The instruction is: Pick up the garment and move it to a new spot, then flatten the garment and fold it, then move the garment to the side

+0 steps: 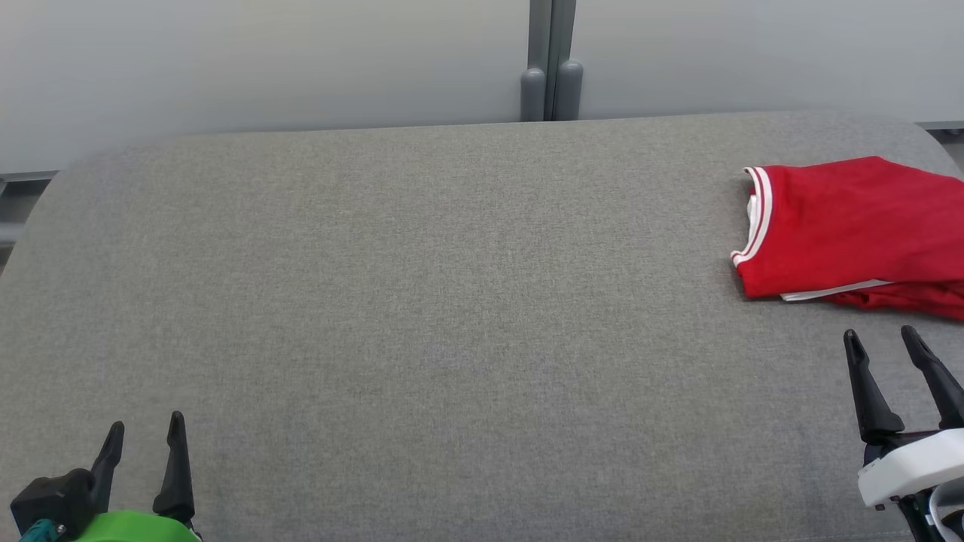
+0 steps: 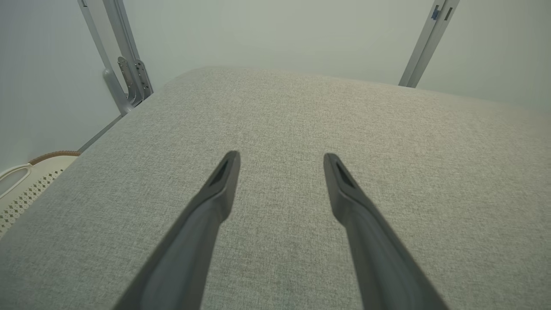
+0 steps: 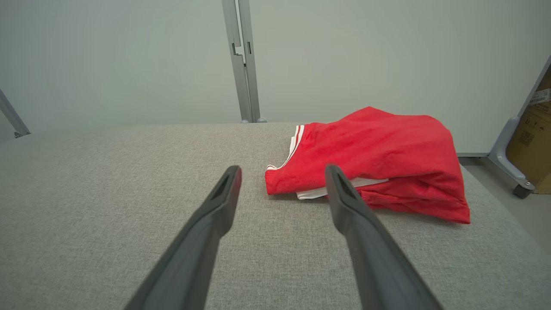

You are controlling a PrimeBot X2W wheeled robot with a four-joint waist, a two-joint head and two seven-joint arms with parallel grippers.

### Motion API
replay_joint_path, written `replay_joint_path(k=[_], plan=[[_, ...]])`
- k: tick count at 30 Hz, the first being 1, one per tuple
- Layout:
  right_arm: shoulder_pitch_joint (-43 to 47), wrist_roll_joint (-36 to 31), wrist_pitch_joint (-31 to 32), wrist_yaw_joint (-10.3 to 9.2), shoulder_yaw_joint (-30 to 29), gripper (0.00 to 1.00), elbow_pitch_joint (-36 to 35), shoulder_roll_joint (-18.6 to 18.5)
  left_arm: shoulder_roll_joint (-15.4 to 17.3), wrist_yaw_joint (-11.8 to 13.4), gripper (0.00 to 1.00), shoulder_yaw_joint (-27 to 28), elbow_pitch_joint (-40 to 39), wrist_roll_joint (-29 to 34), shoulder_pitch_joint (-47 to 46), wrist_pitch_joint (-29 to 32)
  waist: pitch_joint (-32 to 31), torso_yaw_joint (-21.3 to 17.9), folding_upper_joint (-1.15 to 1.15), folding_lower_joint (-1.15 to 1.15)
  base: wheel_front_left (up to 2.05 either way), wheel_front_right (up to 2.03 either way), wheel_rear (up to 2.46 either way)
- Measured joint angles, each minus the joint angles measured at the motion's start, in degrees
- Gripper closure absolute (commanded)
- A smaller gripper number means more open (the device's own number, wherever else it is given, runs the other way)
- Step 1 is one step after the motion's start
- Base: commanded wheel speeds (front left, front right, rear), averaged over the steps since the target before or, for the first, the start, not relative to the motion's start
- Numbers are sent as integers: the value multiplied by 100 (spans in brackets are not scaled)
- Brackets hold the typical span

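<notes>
garment (image 1: 851, 226): red, folded, at right edge of padded top (image 1: 422, 286) | left gripper (image 1: 147, 424): jaws apart, empty, near-left corner | right gripper (image 1: 880, 333): jaws apart, empty, near garment | progress: seemingly folded and set aside; little left

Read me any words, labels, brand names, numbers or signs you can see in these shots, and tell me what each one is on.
No text can be read in any view.
Cardboard box, at the right edge of the right wrist view: a pale label and dark printed marks, too small and blurred to read.
Red garment: white trim stripes, no lettering on the sides that show.
</notes>
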Motion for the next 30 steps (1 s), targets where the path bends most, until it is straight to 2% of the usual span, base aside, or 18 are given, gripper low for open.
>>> replay_joint_path(k=[14,30], plan=[[86,-168,0,102,-450,0,-59,141,-4,-363,0,-100,24,0,0,0,-28,-62,0,0,0,0,0],[229,-337,0,271,-676,0,-57,191,-33,-424,0,-9,109,62,2,-1,-212,-61,0,0,0,0,0]])
